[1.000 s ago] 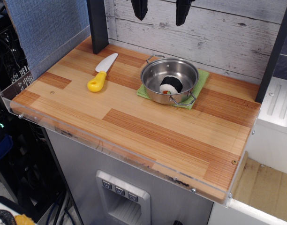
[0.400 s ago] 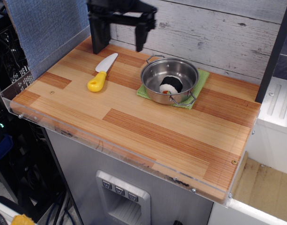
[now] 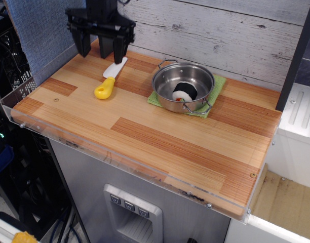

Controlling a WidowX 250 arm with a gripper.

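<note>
Upper left, our tool [image 3: 101,49] hangs spread above the knife [image 3: 110,78]; we'd centre jaws across its yellow handle, approx square, before closing.

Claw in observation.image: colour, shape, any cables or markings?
The claw is matte black all over: two broad, flat fingers under a boxy crossbar. No markings are legible, and cables can't be made out.

A mock toy kitchen: wooden counter [image 3: 145,126], metal pot [image 3: 184,86], plank wall [image 3: 221,35].
</note>
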